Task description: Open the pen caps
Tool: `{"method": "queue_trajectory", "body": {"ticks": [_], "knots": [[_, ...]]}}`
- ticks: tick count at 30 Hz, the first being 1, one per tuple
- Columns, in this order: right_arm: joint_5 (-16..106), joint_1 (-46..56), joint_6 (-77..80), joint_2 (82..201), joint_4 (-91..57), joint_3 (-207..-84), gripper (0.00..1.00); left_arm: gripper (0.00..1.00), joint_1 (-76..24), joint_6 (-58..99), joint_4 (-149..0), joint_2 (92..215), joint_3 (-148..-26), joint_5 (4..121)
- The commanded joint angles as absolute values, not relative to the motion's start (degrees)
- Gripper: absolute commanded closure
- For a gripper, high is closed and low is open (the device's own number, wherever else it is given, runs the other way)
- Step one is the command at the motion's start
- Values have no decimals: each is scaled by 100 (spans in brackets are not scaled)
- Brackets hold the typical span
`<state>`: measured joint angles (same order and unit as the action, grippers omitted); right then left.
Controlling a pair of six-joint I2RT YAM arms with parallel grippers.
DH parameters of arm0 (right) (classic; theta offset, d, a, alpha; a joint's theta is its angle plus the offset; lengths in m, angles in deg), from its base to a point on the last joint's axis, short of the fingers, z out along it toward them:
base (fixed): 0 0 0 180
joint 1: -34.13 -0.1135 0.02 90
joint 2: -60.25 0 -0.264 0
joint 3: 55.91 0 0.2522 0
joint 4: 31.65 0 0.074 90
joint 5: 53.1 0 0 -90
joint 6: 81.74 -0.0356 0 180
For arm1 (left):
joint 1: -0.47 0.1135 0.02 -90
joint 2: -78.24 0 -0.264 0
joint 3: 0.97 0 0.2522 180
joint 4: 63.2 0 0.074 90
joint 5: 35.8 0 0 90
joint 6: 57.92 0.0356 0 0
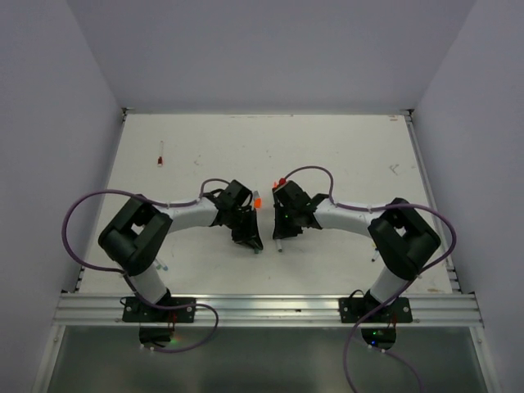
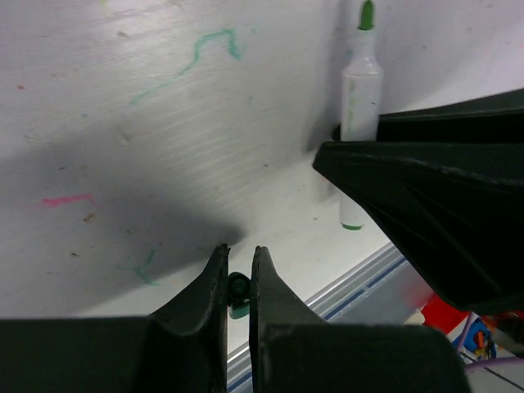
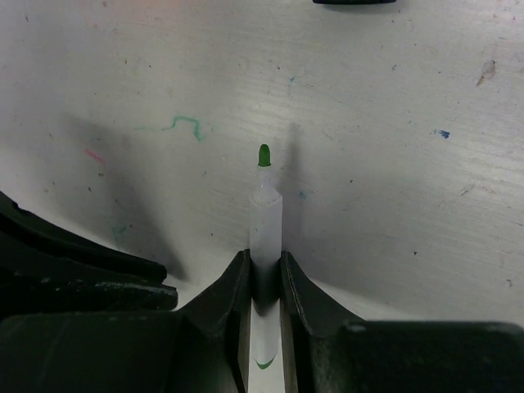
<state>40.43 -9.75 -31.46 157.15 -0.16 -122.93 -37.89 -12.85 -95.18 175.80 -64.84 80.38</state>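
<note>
The green cap (image 2: 238, 288) looks already off. The left pincer (image 2: 237, 255) is pinched almost shut on that small dark-and-green piece, and the right pincer (image 3: 264, 260) is closed narrowly on the white pen (image 3: 266, 217), whose bare green tip (image 3: 264, 155) points out over the counter (image 3: 393, 98). Next, I judge, both pieces need setting down gently and another pen fetched, perhaps the red-ended pen (image 1: 160, 153) lying far left. No box or tray shows.

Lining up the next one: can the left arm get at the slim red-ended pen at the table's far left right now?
Probably not yet: the left gripper is shut on a small green plastic cap. Otherwise the way to the slim red-ended pen looks open.
</note>
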Motion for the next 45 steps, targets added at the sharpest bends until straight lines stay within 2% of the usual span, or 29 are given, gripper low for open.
{"method": "queue_trajectory", "body": {"ticks": [1, 7, 12, 16, 19, 22, 29, 35, 38, 45], "knots": [[3708, -1017, -3304, 15825, -85, -12100, 82, 100, -3820, -1231, -9524, 17711, -6447, 7645], [3426, -1025, -3375, 15755, 153, -11995, 80, 98, -3820, -1055, -9814, 17887, -6482, 7311], [3277, -1069, -3270, 15728, 294, -11951, 71, 94, -3820, -923, -10078, 18063, -6527, 7099], [3277, -1078, -3261, 15719, 285, -11889, 65, 79, -3820, -844, -10078, 18064, -6430, 7081], [3347, -1078, -3278, 15728, 215, -11845, 63, 74, -3820, -818, -10078, 18055, -6368, 7055], [3373, -1078, -3278, 15710, 179, -11854, 62, 63, -3811, -783, -10087, 17976, -6333, 6976], [3277, -1078, -3182, 15447, 556, -12301, 60, 55, -3688, -739, -10052, 17774, -6175, 6897], [2803, -973, -3103, 15052, 1530, -13153, 53, 47, -3609, -519, -10359, 17405, -6350, 6678], [2767, -535, -3059, 14648, 1875, -13374, 51, 43, -3600, -370, -10631, 17106, -6622, 6458], [2996, 1565, -2479, 14129, 2719, -13699, 51, 40, -3591, -123, -10597, 16640, -7054, 6527]]}}
